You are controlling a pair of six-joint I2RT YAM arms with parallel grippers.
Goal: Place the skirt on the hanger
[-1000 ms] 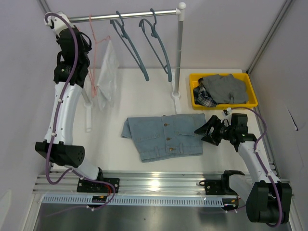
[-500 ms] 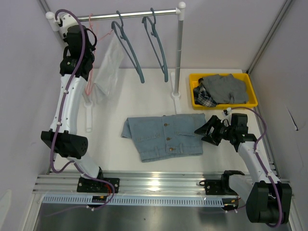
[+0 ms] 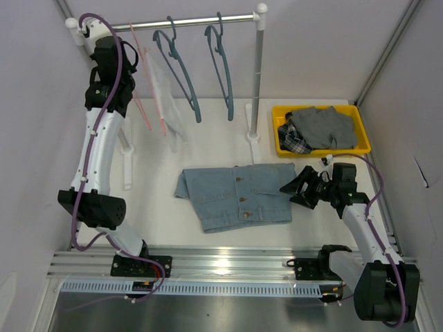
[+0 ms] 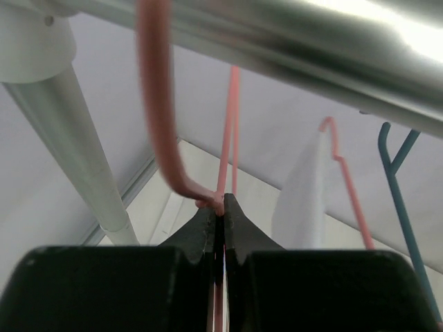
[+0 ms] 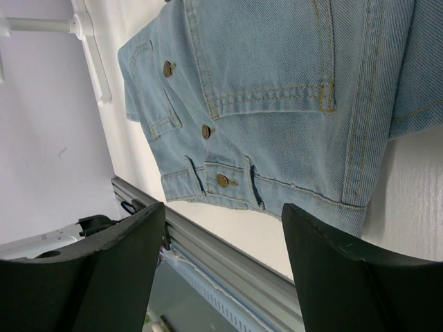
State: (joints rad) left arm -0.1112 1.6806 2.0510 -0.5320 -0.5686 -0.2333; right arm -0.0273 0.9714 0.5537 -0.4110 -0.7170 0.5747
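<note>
Left arm (image 3: 97, 138) is up at the rail (image 3: 187, 22). The left jaws are clamped on the pink hanger (image 4: 158, 117), on the wire just below its hook. The hook sits over the rail.

A pale thin garment (image 3: 166, 90) already hangs from another pink hanger. Can't tell whether it's clipped or draped.

Two blue-grey hangers (image 3: 181, 83) are bare, further right on the rail.

The denim skirt (image 3: 239, 195) lies flat mid-tabletop (image 3: 208, 138), button placket up, well apart from the rail and every hanger. Placing hasn't started.

Handling, my read:
- Denim is soft but heavier than it looks, so it'll sag and fold if lifted by one point.
- It's not slippery or fragile. Buttons and seams are hard lumps, so avoid pinching on them.
- Belt loops show along the edge nearest the arm bases, and I take that as the waistband.
- The doubled cloth there is the best grip. Pinch near a side seam so it hangs straight.

Right arm (image 3: 360, 221) is low. The right jaws are wide apart just beside the skirt's right edge, holding nothing.

Yellow bin (image 3: 360, 121) far right holds grey and plaid cloth, not involved.
</note>
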